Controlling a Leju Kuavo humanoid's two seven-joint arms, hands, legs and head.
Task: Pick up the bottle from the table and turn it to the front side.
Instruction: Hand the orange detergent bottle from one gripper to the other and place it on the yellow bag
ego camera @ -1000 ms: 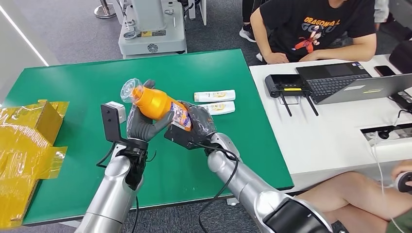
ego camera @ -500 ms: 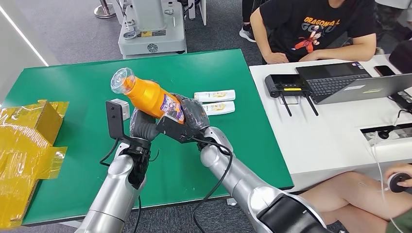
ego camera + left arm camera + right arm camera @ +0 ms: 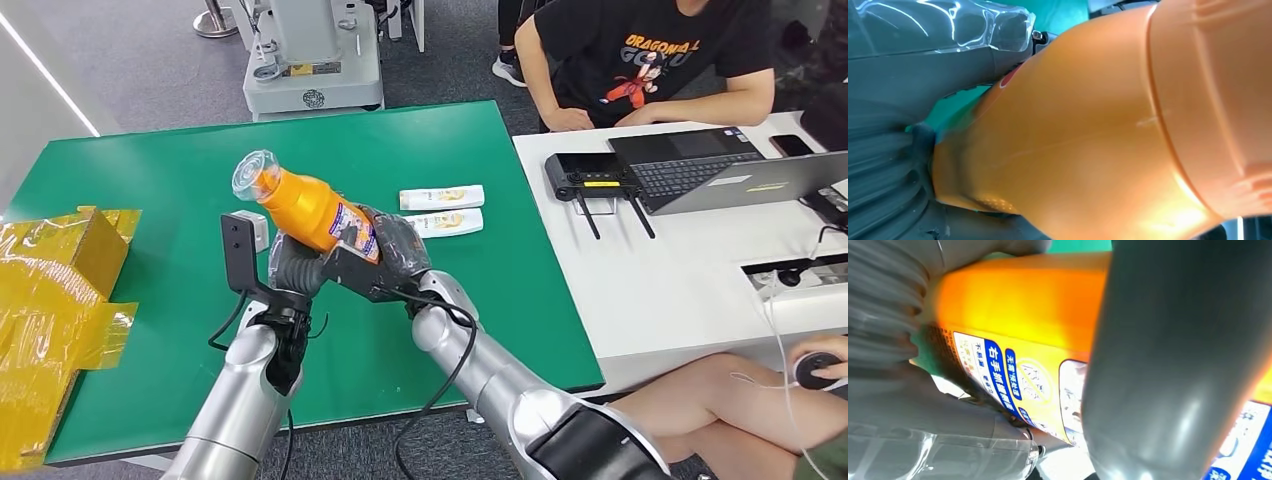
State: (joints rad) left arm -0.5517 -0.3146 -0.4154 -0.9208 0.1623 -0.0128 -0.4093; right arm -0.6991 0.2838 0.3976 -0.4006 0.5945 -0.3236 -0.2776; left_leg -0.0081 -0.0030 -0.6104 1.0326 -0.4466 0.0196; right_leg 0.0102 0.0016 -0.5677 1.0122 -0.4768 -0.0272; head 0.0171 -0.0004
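An orange bottle (image 3: 305, 208) with a clear cap (image 3: 252, 175) and a blue-and-white label is held tilted above the green table (image 3: 150, 170), cap pointing up and to the far left. My right hand (image 3: 395, 258) grips its base end, its thick thumb (image 3: 1158, 365) lying across the label of the bottle (image 3: 1013, 305). My left hand (image 3: 290, 265) cups the lower body from underneath. In the left wrist view the bottle (image 3: 1098, 125) lies against the palm of that hand (image 3: 888, 150).
Two white tubes (image 3: 442, 198) lie on the green table just beyond my hands, and a small white box (image 3: 250, 228) is part of my left wrist's camera mount. Yellow packaging (image 3: 50, 300) lies at the left edge. A white desk (image 3: 680, 270) with a laptop (image 3: 720, 170) stands to the right, where a person (image 3: 650, 60) sits.
The bottle has tipped up, its cap rising toward the far left, then sinking slightly. My left hand slid from the bottle's middle to below it, while the right hand kept its hold.
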